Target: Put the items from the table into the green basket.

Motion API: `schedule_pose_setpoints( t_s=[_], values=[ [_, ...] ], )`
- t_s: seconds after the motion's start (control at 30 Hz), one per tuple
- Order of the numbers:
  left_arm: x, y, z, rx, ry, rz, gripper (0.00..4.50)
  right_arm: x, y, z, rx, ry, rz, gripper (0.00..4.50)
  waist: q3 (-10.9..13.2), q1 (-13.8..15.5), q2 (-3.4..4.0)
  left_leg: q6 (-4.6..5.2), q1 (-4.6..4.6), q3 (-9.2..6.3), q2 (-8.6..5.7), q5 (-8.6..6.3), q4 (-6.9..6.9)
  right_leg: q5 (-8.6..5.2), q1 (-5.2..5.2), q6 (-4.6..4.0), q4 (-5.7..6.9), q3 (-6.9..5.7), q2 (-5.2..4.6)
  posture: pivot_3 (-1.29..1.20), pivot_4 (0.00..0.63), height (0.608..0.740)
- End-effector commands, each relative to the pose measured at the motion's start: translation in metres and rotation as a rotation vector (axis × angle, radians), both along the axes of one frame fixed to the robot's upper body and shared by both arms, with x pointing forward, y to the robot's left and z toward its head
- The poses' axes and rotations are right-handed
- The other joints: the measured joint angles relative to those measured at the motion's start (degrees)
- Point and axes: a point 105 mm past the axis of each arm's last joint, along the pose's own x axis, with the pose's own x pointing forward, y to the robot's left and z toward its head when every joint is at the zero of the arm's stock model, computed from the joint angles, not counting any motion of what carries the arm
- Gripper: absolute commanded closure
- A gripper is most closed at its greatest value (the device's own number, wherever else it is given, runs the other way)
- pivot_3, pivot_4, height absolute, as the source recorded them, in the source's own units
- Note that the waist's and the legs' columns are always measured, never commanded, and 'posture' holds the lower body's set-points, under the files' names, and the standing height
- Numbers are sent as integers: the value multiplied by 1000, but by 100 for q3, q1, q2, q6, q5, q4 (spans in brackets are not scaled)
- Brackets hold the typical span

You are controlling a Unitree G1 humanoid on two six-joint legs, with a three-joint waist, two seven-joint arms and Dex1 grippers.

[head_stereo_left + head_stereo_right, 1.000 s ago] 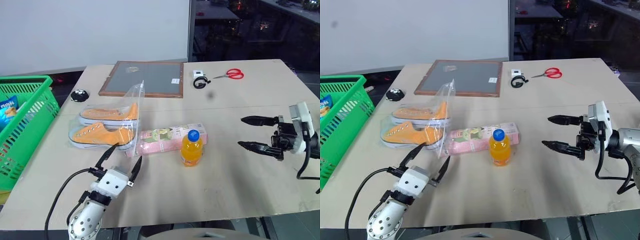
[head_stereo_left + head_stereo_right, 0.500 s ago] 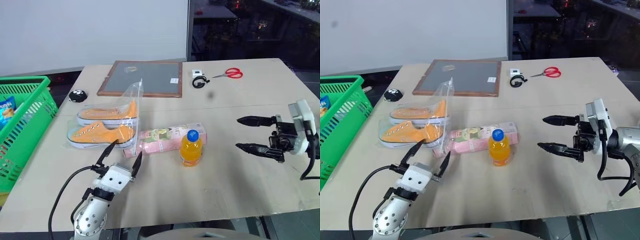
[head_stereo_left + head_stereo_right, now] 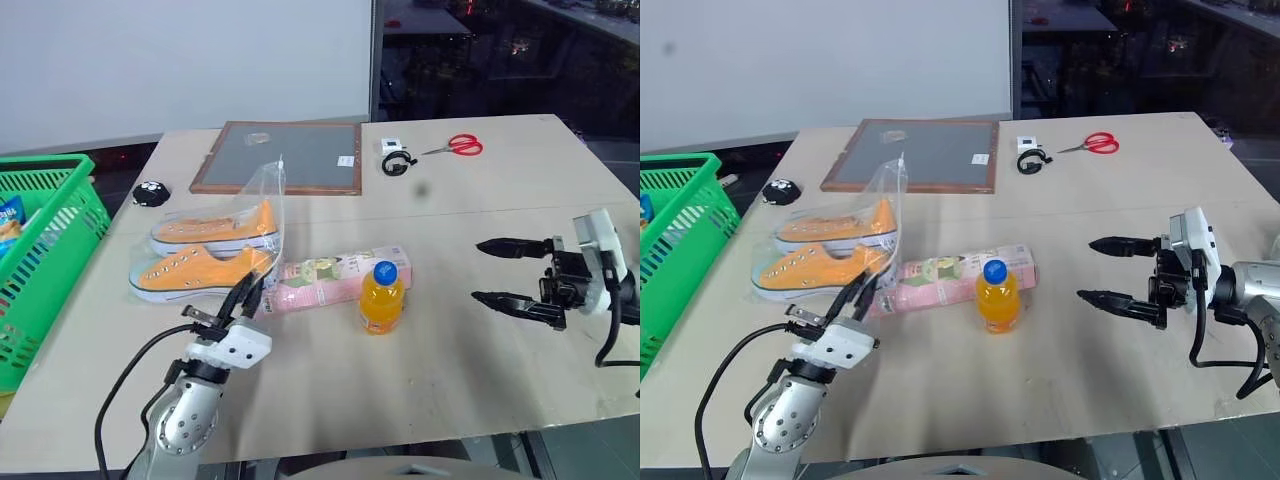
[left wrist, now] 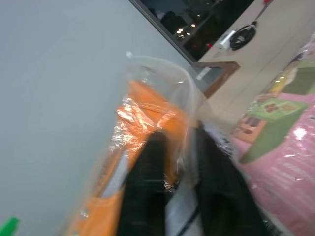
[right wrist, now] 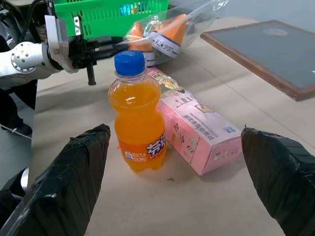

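The orange drink bottle (image 3: pixel 382 297) with a blue cap stands mid-table, touching the long pink packet (image 3: pixel 325 278) lying just behind it. Left of them lies a clear plastic bag holding orange shoes (image 3: pixel 215 245). My left gripper (image 3: pixel 252 290) is at that bag's near corner, between the bag and the packet's end, and its fingers (image 4: pixel 150 167) are shut with the clear film pinched between them. My right gripper (image 3: pixel 477 270) hovers open to the right of the bottle, pointing at it, with nothing in it. The green basket (image 3: pixel 40 260) stands beyond the table's left edge.
At the back of the table lie a framed dark board (image 3: pixel 280 155), red scissors (image 3: pixel 462 147), a black cable with a small white box (image 3: pixel 398 160) and a small black object (image 3: pixel 152 190). A blue packet (image 3: pixel 8 215) lies in the basket.
My left gripper has gone from open to shut, edging forward and rolling onto the shoe bag's corner. The right gripper has stayed in place and open.
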Motion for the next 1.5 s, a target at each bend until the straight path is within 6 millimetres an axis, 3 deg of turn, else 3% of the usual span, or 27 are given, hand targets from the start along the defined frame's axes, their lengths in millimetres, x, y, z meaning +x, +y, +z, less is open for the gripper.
schedule_pose_setpoints(
  t_s=[0.03, 0.23, 0.37, 0.53, 0.77, 0.93, 1.03, 1.23, 1.4, 1.5],
  values=[
    [1, -1, 8, -6, -50, -1, 4441, 1, 1, 7, -2, -56, -2, 0, -1, -1, 1, 0, 0, 0, 0, 0, 0, 0, 0, 0, 0, 0, 0, 35, 31, 740],
    [3, 1, 10, -20, -54, 9, 4441, 3, 1, 6, -7, -61, 1, 0, -3, -5, 3, 0, 1, 2, 1, 0, 3, 3, 0, -1, 0, 1, 1, 40, 30, 740],
    [11, 11, 26, -71, -104, 44, 4441, 5, 2, 6, -7, -65, 2, 0, -4, -5, 3, 0, 1, 1, 1, 0, 4, 6, 0, -4, 1, 0, 2, 46, 22, 740],
    [32, 15, 68, -121, -201, 48, 4441, 7, 4, 5, -1, -72, 4, 0, -11, -7, -5, -1, 0, 2, 1, 1, 12, 21, 0, -11, 1, -1, 14, 52, 12, 740],
    [85, 21, 144, -177, -257, -45, 4441, 11, 9, 5, 14, -93, 7, 0, -27, -24, -13, -5, 1, 2, 3, 3, 17, 39, -1, -31, 1, 1, 26, 61, 0, 740],
    [119, 45, 200, -178, -243, -20, 4441, 16, 10, 7, 22, -117, -2, 0, -37, -98, -34, -30, -2, 3, 2, 17, 20, 45, -5, -34, -1, 5, 30, 50, 0, 740],
    [131, 60, 220, -182, -220, 24, 4441, 19, 10, 9, 33, -139, -20, 0, -49, -207, -53, -33, -3, 3, 2, 19, 19, 46, -7, -33, -1, 6, 30, 50, 0, 740],
    [138, 73, 233, -212, -208, 33, 4441, 18, 13, 7, 52, -147, -40, 0, -57, -357, -55, -35, -5, 6, 2, 18, 14, 46, -21, -33, 2, 17, 27, 25, 0, 740],
    [145, 77, 227, -238, -188, 51, 4441, 20, 13, 7, 52, -159, -54, 0, -60, -357, -59, -36, -6, 8, 4, 19, 15, 47, -23, -33, 5, 18, 28, 17, 0, 740],
    [142, 80, 213, -235, -143, 44, 4441, 20, 11, 7, 48, -161, -60, 0, -69, -360, -64, -36, -6, 12, 3, 19, 17, 51, -23, -28, 5, 23, 27, 16, 0, 740]
  ],
)
